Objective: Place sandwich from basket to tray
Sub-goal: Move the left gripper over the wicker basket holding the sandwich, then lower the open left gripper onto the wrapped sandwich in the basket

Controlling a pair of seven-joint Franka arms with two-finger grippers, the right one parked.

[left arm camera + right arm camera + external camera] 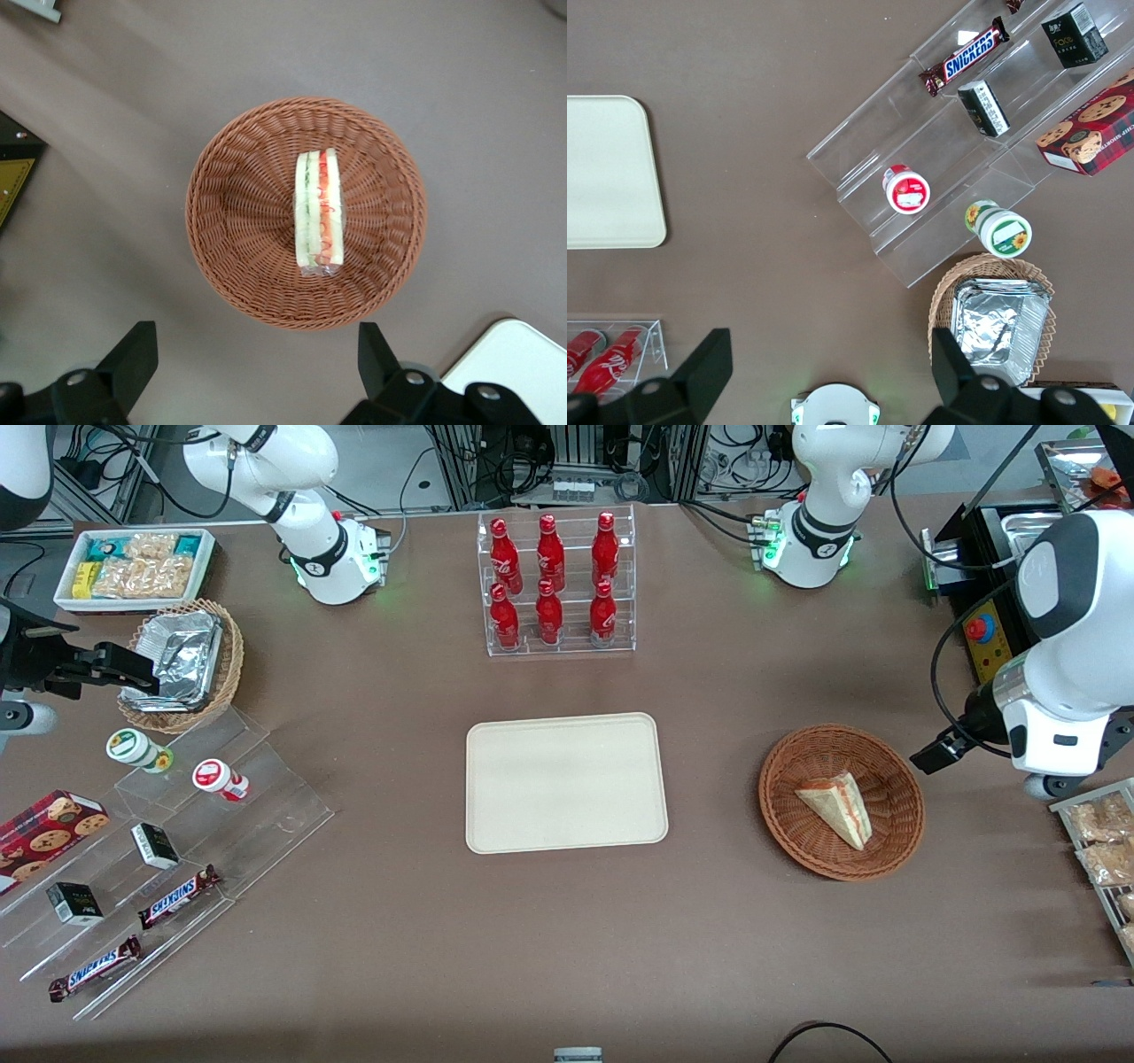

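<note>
The sandwich (837, 806), a pale wedge with red, orange and green layers, lies in the round reddish-brown wicker basket (797, 841). The cream tray (565, 781) lies flat and bare beside the basket, toward the parked arm's end of the table. My left gripper (930, 755) hangs above the table just outside the basket's rim, toward the working arm's end. In the left wrist view the gripper (255, 354) is open and empty, and the basket (230, 230), the sandwich (319, 212) and a corner of the tray (523, 363) show below it.
A clear rack of red bottles (554, 584) stands farther from the front camera than the tray. A wire tray of snack packets (1103, 850) and a black box with a red button (979, 629) sit near the working arm. A stepped acrylic shelf (168, 850), a foil-packet basket (182, 664) and a white bin (133, 567) lie toward the parked arm's end.
</note>
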